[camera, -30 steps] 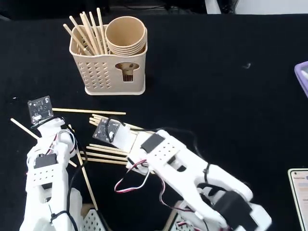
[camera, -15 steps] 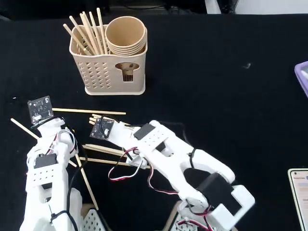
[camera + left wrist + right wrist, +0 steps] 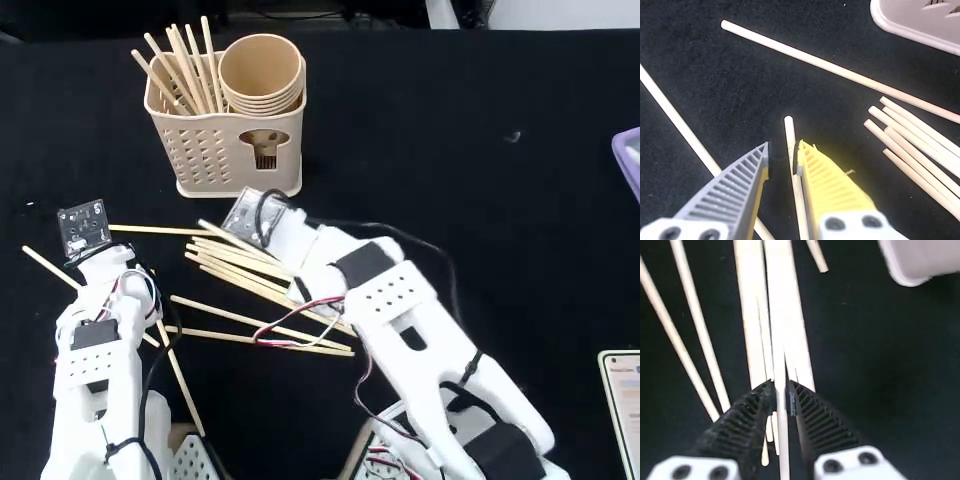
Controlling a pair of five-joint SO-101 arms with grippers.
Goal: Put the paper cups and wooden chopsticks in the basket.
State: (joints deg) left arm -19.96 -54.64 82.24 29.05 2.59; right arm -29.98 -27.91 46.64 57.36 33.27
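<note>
The beige basket (image 3: 225,150) stands at the back left. It holds a stack of paper cups (image 3: 260,70) and several upright chopsticks (image 3: 180,65). More wooden chopsticks (image 3: 262,331) lie scattered on the black table in front of it. My right gripper (image 3: 781,386) is shut on one chopstick (image 3: 779,340) of a bundle just in front of the basket (image 3: 920,260). My left gripper (image 3: 782,145) sits low at the front left, narrowly open, with a chopstick tip (image 3: 789,127) lying between its fingers.
A single chopstick (image 3: 170,231) lies between the left arm and the basket, and another (image 3: 48,265) angles off at the far left. A purple object (image 3: 630,160) and a card (image 3: 625,390) sit at the right edge.
The right arm swung from the front chopsticks back towards the basket, and the chopstick bundle shifted and fanned out with it. The left arm stayed still.
</note>
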